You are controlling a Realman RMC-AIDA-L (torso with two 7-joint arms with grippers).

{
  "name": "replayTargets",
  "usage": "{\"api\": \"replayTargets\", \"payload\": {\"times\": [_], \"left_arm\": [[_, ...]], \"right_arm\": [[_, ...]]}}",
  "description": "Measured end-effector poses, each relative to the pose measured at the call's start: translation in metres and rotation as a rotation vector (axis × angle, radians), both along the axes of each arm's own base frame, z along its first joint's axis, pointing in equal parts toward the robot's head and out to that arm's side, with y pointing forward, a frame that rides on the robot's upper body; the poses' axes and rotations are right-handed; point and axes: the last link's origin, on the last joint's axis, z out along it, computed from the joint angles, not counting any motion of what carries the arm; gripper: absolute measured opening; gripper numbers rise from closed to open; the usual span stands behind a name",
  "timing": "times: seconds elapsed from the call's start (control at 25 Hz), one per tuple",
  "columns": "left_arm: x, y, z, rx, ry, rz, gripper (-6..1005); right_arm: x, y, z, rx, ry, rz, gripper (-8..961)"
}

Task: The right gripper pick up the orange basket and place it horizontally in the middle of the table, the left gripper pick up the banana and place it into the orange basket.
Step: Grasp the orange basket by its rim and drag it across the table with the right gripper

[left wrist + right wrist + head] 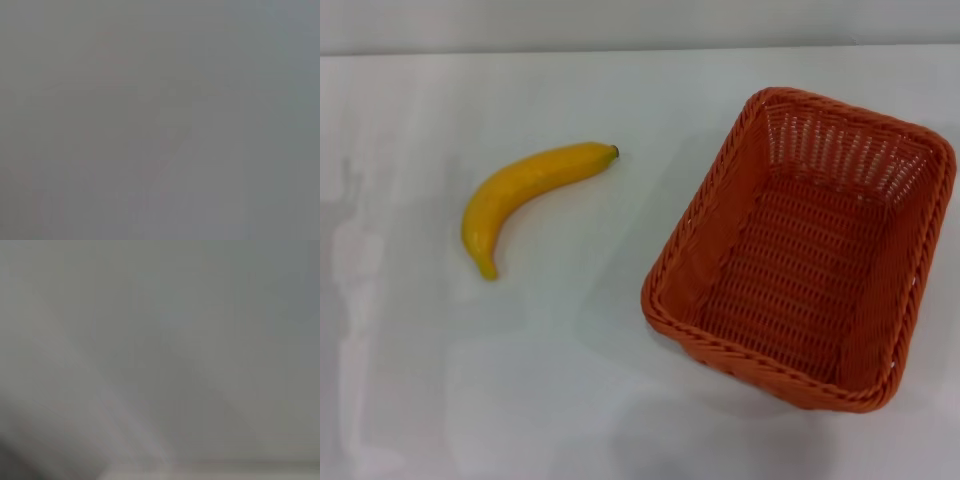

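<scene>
Starting point: you had nothing lifted yet; both task things lay on the table (620, 90) and no arm showed in the head view.
Basket: the orange basket (805, 250) sat on the right side of the table, mouth up and empty, its long side running at a slant away from you rather than across.
Why it sat so: to my eye it was skewed and off to the side, so you would have had to lift it, turn it crosswise and set it down in the middle.
Banana: the banana (525, 195) lay flat on the left, well apart from the basket, dark tip toward the far side, stem end toward you.
Why it lay so: it was on the left arm's side, which suited the left gripper, I judged.
Right gripper: not seen anywhere; you could not tell whether its fingers were apart or together.
Left gripper: likewise unseen; its fingers could not be judged.
Wrist views: both gave only a blank grey haze.
Surface: the table was plain glossy white, with faint reflections.
Room: only a pale strip showed behind the table's far edge.
</scene>
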Motion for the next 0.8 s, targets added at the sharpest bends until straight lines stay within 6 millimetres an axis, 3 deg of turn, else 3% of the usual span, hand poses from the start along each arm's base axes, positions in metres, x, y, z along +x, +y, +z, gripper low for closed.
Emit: {"api": "replayTargets", "payload": {"times": [0.12, 0.32, 0.56, 0.8], "left_arm": [[0.002, 0.001, -0.001, -0.008, 0.003, -0.007, 850], [0.003, 0.002, -0.002, -0.011, 0.004, -0.013, 850], [0.003, 0.003, -0.002, -0.012, 0.004, -0.014, 850], [0.004, 0.003, -0.003, -0.019, 0.008, -0.019, 850]], "right_arm": [[-0.024, 0.006, -0.004, -0.173, -0.140, 0.042, 806], [-0.059, 0.021, -0.008, -0.314, -0.385, 0.088, 806], [-0.084, 0.033, -0.012, -0.299, -0.564, 0.137, 807], [-0.101, 0.040, -0.037, -0.377, -0.763, 0.131, 807]]}}
